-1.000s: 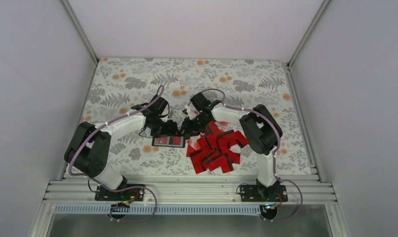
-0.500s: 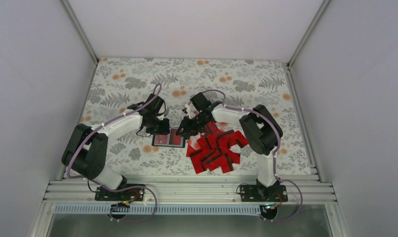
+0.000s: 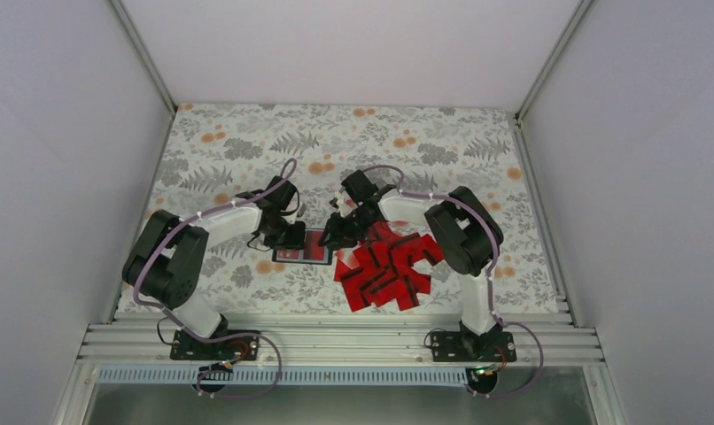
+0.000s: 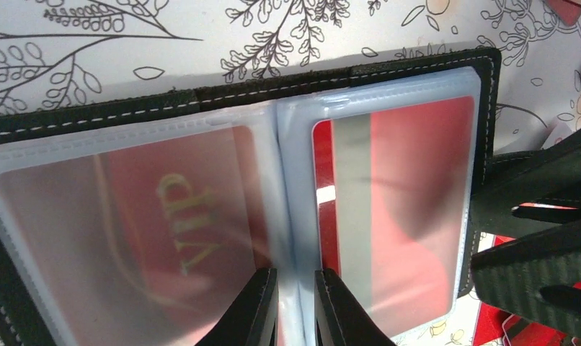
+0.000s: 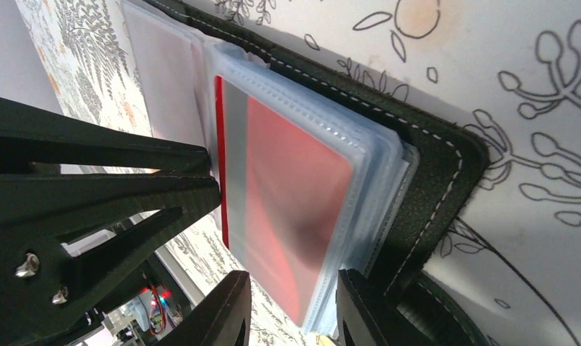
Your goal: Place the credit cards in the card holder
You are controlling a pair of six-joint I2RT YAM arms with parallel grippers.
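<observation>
Entry, single moment.

Top view: the small black stitched folding card holder (image 3: pixel 302 250) lies open and flat on the floral-print, cloth-covered worktop (image 3: pixel 247 146), roughly midway between my two arms. Just beside its right edge is a loose, overlapping heap of flat bright red credit cards (image 3: pixel 387 266) with black stripes. My left fingers (image 3: pixel 293 237) come down on the holder at its middle. My right fingers (image 3: pixel 329 237) come down at its right end, next to the heap.

Left wrist view: the clear plastic sleeves (image 4: pixel 388 90) are fanned open like book pages. The left-page card (image 4: pixel 129 209) is red with gold lettering. The right-page card (image 4: pixel 417 216) is red with a pale stripe along its inner side. My left fingers are drawn almost together, pinching the raised centre fold of the sleeves at the near edge.

Right wrist view: a stack of sleeves sits on the right half of the holder, with a red card in the top one. My right fingers stand partly spread, one on either side of the stack's near corner. The outer finger overlaps the black cover. I cannot tell whether they are actually pressing on the stack.
</observation>
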